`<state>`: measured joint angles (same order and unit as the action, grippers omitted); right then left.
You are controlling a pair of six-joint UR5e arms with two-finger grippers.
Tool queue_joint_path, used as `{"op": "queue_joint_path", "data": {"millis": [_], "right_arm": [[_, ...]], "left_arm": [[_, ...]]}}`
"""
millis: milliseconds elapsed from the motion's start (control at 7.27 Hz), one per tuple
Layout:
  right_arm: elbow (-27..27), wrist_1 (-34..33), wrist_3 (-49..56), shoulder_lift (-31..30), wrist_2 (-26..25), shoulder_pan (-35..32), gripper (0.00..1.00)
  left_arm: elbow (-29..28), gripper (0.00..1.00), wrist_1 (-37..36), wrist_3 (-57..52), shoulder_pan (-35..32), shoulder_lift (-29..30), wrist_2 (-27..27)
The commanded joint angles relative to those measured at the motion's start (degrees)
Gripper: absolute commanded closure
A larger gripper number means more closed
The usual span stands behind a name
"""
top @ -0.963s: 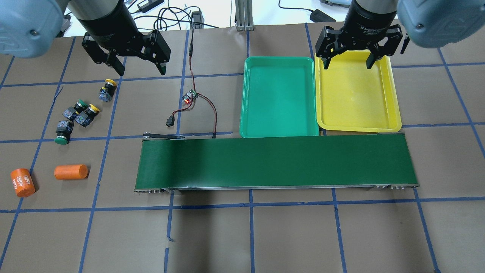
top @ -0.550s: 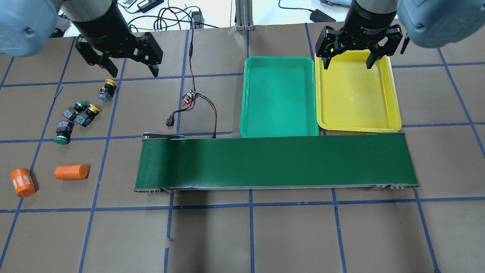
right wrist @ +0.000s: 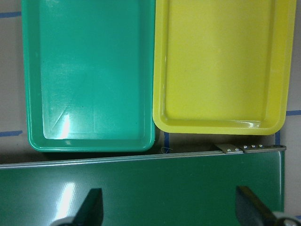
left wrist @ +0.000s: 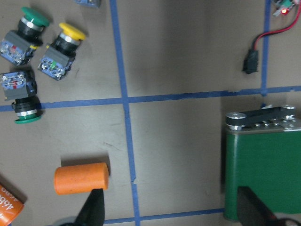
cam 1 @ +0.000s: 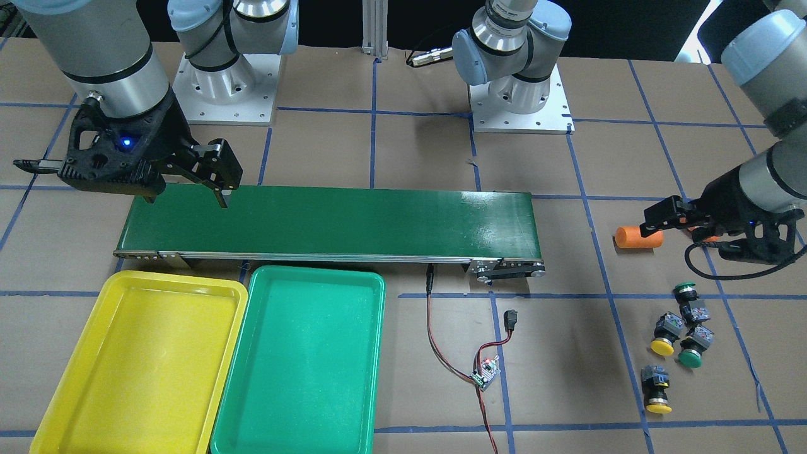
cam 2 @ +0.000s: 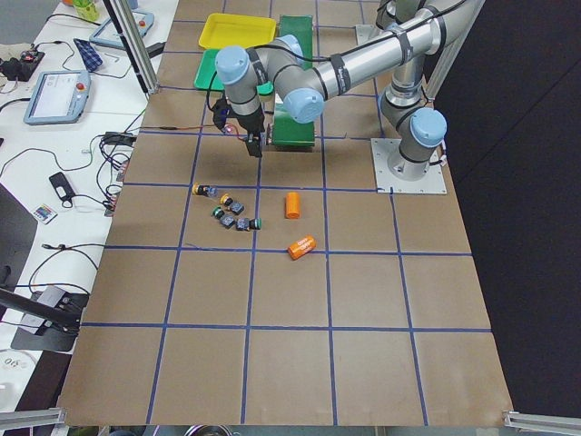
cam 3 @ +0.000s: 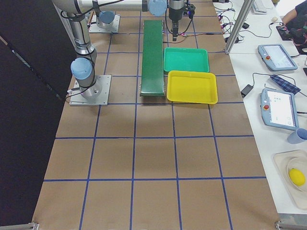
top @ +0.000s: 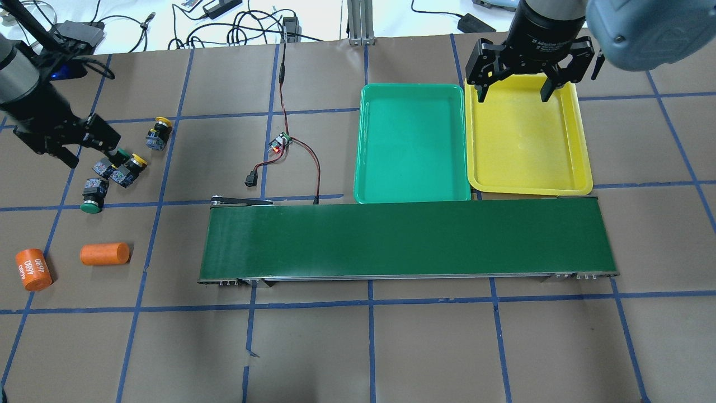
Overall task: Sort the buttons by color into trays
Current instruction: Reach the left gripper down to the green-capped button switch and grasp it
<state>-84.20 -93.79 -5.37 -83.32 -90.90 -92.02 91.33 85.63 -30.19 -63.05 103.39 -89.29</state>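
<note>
**Surface**: brown, marked with a grid of blue tape.

**Left pincer**: jaws spread wide and holding nothing. It hangs clear above the surface at the robot's left end, over the gap between the buttons and the conveyor belt. In the overhead view 1 finger overlaps the cap of a green button, but nothing shows contact. Its wrist view has both fingertips at the bottom edge and 3 buttons at the upper left.

**Buttons:** 4 located, all lying on their sides on the surface at the robot's left, well apart from the trays.
- The far yellow button lies alone, near the other 3.
- The near yellow button and the far green button lie side by side, touching or very nearly.
- The near green button lies just beside that pair, with its cap toward the robot.

**Trays:** the teal-green tray and the yellow tray sit side by side at the robot's right. Their long rims are just beside each other. Both lie beyond the conveyor belt, with their short rims close against its far edge.

**Right pincer**: jaws spread wide and holding nothing. It hangs high, and its wrist view looks down on both trays and the belt.

**Other items:**
- The plain orange cylinder and the orange cylinder printed "4680" lie nearer the robot than the buttons.
- A small circuit board with a red light and red and black wires lies between the buttons and the trays.
</note>
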Motion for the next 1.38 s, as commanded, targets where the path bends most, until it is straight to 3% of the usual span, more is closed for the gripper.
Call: {"op": "queue_joint_path", "data": {"millis": [0,550,1238], "right_arm": [[0.0,0.0,-0.1,0.1,0.0,0.0,0.0],[0.0,0.0,-0.1,0.1,0.0,0.0,0.0],[0.0,0.0,-0.1,0.1,0.0,0.0,0.0]], "left_arm": [[0.6,0.0,-4.5,-4.9,4.8,4.7,0.0],[0.7,0.0,-14.9,-9.9,8.3,12.2,0.2],[2.3,0.0,-19.4,-10.1,8.6,15.4,-0.1]]}}
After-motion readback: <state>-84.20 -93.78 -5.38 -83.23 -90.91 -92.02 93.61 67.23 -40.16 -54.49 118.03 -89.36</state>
